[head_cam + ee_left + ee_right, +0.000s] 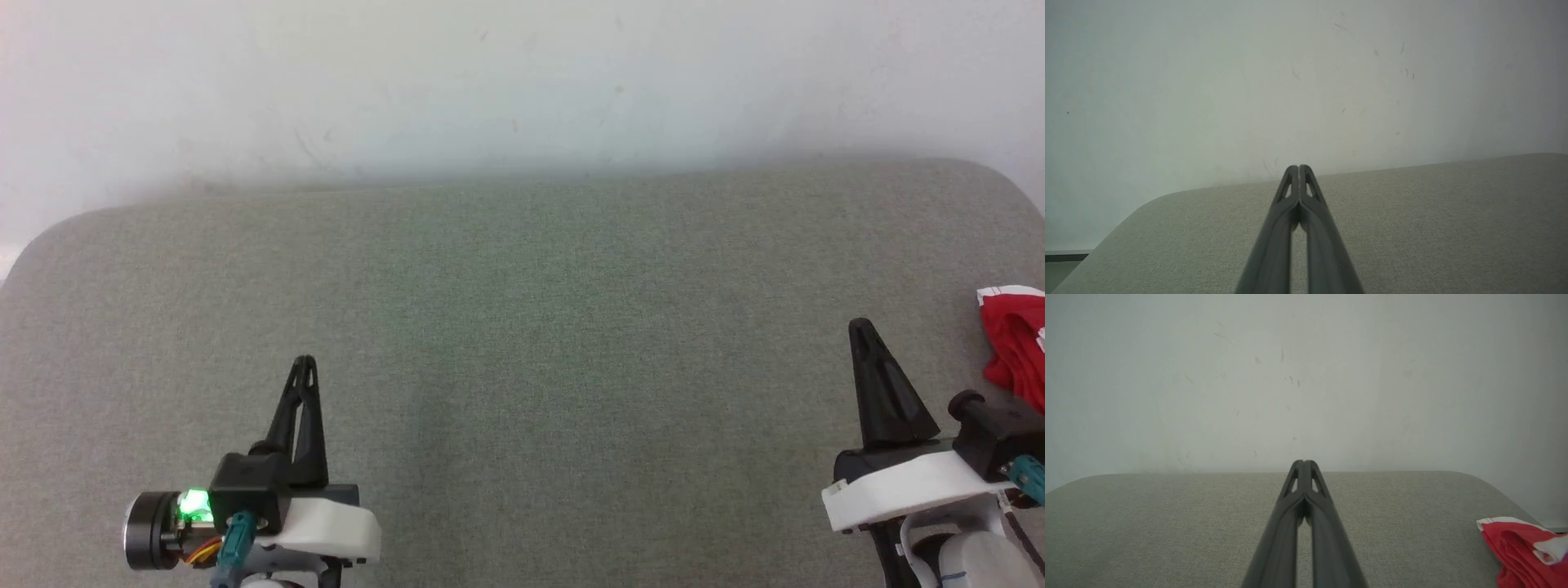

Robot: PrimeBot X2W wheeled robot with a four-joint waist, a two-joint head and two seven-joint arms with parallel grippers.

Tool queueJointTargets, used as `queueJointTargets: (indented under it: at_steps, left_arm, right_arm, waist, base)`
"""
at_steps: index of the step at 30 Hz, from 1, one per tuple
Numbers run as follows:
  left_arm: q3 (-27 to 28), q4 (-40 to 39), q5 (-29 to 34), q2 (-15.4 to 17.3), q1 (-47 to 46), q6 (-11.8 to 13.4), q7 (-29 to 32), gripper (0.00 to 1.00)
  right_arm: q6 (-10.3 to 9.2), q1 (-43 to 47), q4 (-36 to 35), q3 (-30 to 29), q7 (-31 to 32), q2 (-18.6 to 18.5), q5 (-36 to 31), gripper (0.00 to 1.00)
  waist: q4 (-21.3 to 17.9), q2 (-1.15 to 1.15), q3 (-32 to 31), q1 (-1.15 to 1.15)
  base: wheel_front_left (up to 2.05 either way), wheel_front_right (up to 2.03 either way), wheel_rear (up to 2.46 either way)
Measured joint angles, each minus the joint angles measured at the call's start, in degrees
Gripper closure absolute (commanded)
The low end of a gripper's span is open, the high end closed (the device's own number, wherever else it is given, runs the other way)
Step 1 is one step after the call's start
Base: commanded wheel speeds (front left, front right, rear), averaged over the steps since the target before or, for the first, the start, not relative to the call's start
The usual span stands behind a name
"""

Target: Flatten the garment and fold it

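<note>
My left gripper and right gripper hover with fingers pressed together, empty, over the grey table. The shorts lie bunched at its far right edge; a clumsy reach could push them off.

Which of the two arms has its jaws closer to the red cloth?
The right gripper: the crumpled red garment lies close beside it at the right edge. The left gripper sits far off across the grey surface.
</note>
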Motion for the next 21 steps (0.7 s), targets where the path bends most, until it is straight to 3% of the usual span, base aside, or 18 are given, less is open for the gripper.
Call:
queueJointTargets:
  at_steps: [21]
  left_arm:
    - [1.52,0.43,0.36,-0.86,-0.07,-2.16,2.47,1.00]
  right_arm:
    - [0.00,0.04,-0.71,0.21,2.45,0.43,-1.85,1.00]
  waist:
    - [-0.02,0.00,-0.26,0.00]
  base:
    - [0.00,0.00,0.00]
